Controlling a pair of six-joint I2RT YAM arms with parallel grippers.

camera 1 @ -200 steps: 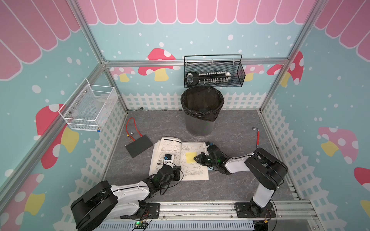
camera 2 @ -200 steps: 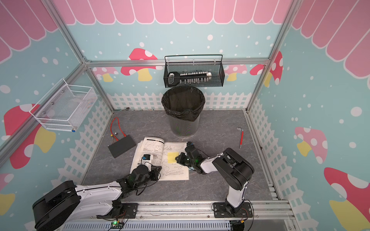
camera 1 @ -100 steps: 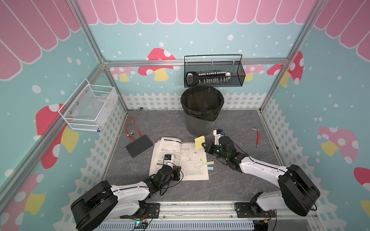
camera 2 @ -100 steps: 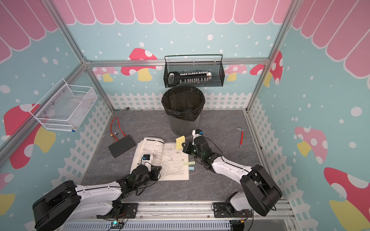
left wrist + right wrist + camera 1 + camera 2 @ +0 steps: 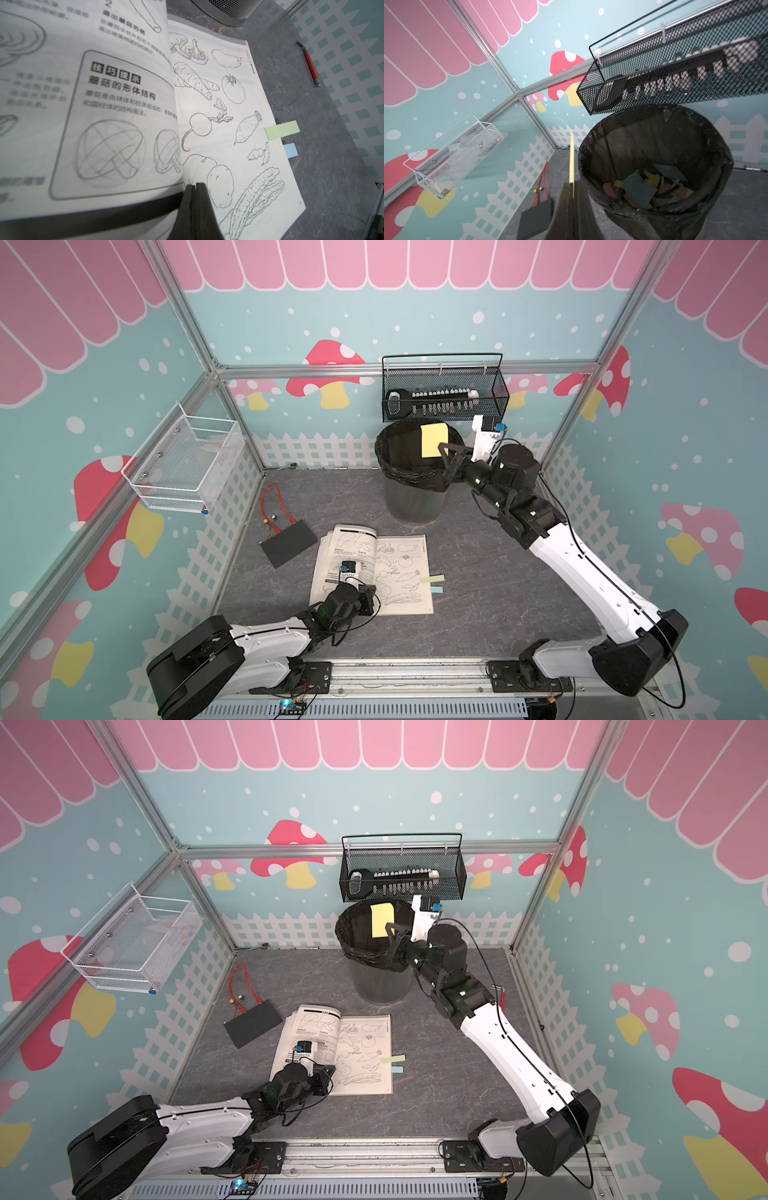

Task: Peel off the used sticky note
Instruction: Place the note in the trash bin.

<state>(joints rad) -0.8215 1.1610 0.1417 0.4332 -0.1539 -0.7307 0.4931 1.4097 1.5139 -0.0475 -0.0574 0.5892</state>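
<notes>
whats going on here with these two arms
The right gripper is shut on a yellow sticky note, holding it up by the trash bin, not yet let go. The left gripper, shut, rests on the open drawing book by its fold. A green tab and a blue tab stick out from its right page.

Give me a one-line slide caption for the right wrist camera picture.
Right end effector pinches a yellow sticky note, seen edge-on, near the lined bin holding discarded notes.

Black mesh basket [image 5: 444, 414] on the back wall, white wire basket [image 5: 187, 472] on a side wall; flat black box [image 5: 289, 548] and red-handled tool [image 5: 310, 62] on grey floor [image 5: 478, 572].
</notes>
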